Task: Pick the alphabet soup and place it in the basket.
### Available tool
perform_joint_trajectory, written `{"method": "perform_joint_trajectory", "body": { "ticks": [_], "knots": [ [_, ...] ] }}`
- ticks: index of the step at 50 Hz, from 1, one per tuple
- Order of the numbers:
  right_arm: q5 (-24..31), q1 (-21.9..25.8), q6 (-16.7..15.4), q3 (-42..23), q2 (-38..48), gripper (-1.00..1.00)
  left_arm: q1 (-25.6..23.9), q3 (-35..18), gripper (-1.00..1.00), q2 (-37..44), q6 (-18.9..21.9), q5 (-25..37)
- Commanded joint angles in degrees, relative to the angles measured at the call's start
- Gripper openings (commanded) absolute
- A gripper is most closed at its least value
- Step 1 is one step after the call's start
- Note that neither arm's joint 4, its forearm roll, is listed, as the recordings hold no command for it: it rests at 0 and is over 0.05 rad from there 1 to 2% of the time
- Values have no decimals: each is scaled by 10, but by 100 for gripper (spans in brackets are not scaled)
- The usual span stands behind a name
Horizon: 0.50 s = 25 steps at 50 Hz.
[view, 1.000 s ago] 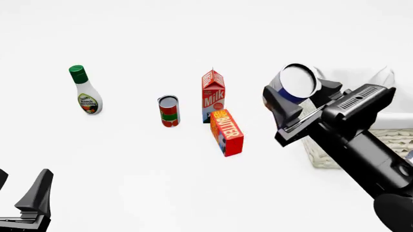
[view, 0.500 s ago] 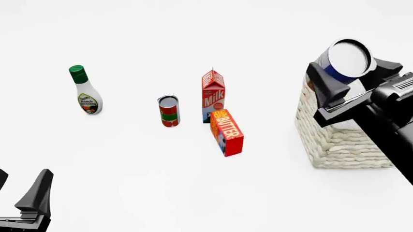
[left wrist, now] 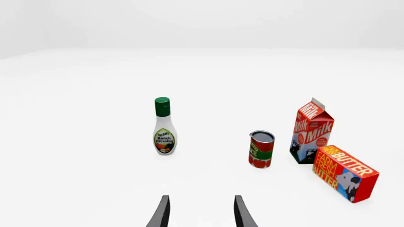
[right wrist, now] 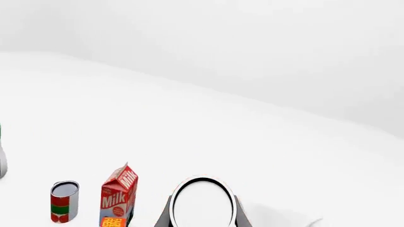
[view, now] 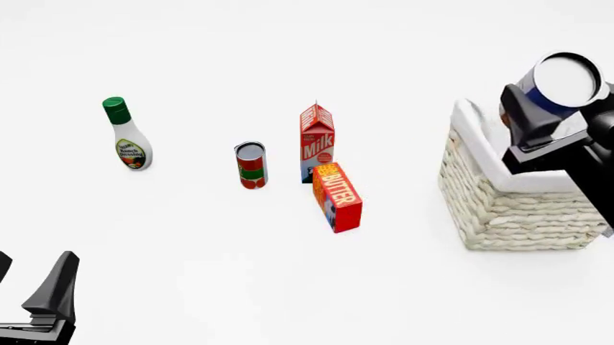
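The right end effector point(view: 551, 108) is clamped on the alphabet soup point(view: 564, 85), holding it tilted in the air above the basket point(view: 508, 208), at three o'clock on the bench point(view: 192, 237). The left end effector point(view: 29, 287) sits at seven o'clock, fingers spread with nothing between them.

A cream woven wicker basket point(view: 513, 215) with white cloth lining is seen. A green-capped white dressing bottle point(view: 126, 134) and a red-and-green labelled can point(view: 251, 166) are shown.

Blue-labelled alphabet soup point(view: 566, 85) above wicker basket point(view: 499, 194)
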Motion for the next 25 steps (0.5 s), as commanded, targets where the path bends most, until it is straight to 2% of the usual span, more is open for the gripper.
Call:
{"method": "perform_joint_trajectory", "body": {
  "ticks": [1, 25],
  "knots": [
    [14, -48, 11, -14, 5, -100, 0, 0, 100, 0, 0, 0],
    [52, -134, -4, -58, 44, -100, 0, 0, 100, 0, 0, 0]
  ]
}}
